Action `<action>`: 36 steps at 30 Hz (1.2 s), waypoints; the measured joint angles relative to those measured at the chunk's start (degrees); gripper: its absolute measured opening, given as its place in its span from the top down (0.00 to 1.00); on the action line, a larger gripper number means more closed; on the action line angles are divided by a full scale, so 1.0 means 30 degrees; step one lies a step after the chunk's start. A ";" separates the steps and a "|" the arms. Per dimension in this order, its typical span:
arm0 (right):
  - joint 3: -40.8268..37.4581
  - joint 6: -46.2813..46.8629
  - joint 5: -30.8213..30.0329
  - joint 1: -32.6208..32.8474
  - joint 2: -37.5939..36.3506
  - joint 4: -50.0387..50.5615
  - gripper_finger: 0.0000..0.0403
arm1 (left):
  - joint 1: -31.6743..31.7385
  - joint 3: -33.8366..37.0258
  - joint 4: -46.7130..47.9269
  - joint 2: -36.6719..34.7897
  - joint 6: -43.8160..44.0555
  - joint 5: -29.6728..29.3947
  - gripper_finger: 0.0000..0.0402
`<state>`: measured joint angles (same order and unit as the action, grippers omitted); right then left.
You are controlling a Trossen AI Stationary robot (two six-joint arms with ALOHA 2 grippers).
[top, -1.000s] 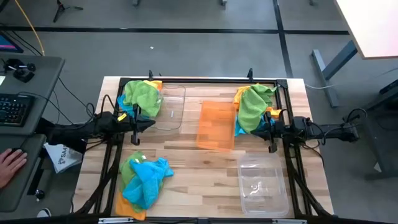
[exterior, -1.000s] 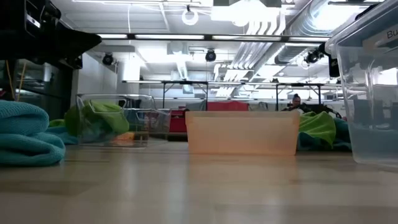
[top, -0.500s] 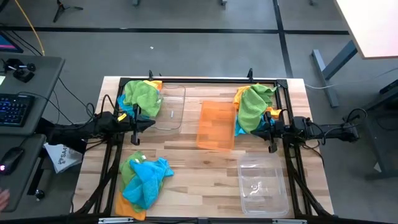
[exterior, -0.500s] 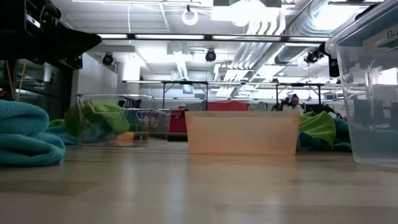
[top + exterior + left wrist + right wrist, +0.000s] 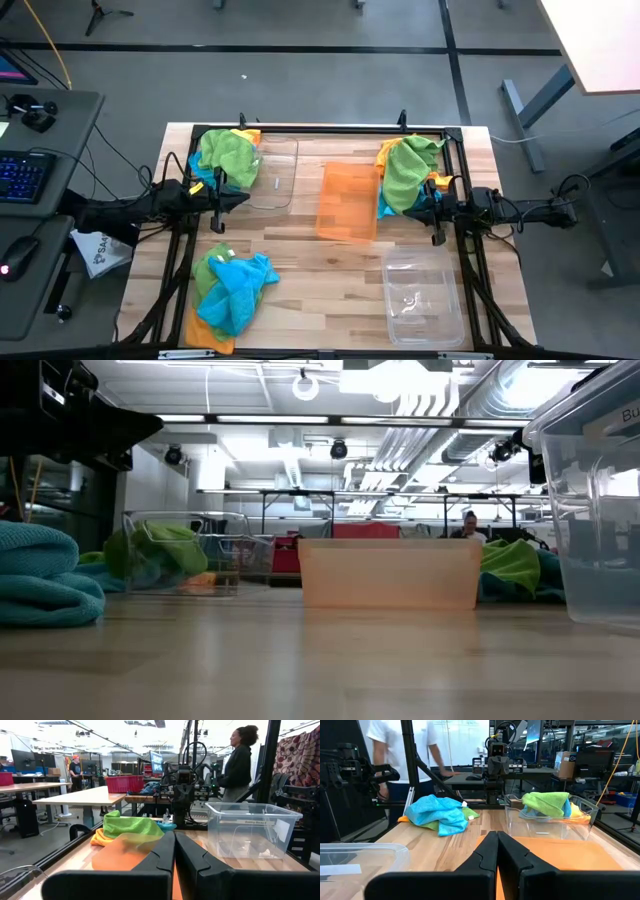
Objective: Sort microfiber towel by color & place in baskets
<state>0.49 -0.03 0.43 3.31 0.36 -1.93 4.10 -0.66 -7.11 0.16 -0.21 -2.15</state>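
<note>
Green towels (image 5: 228, 156), blue towels (image 5: 238, 290), heaped, crumpled

I see the wooden table (image 5: 330, 275) on grey floor. A desk (image 5: 40, 200) at left holds a keyboard (image 5: 22, 176) and mouse (image 5: 14, 252). A person in dark top (image 5: 239, 762) stands beyond the table, another in a white shirt (image 5: 395, 750) too. Red bin (image 5: 125, 783) on a far workbench.
</note>
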 joint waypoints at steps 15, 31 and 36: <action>-0.0005 0.0002 0.0000 0.0005 -0.0005 0.0000 1.00 | 0.0000 -0.0001 0.0000 -0.0003 0.0000 -0.0004 1.00; -0.0007 -0.0001 -0.0007 0.0007 -0.0001 0.0000 1.00 | 0.0000 -0.0001 0.0000 -0.0006 0.0000 -0.0007 1.00; -0.0002 0.0003 -0.0003 0.0004 -0.0004 0.0000 1.00 | 0.0000 0.0001 -0.0007 0.0001 0.0491 0.0000 1.00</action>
<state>0.49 -0.02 0.42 3.32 0.35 -1.93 4.10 -0.66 -7.14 0.16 1.27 -2.15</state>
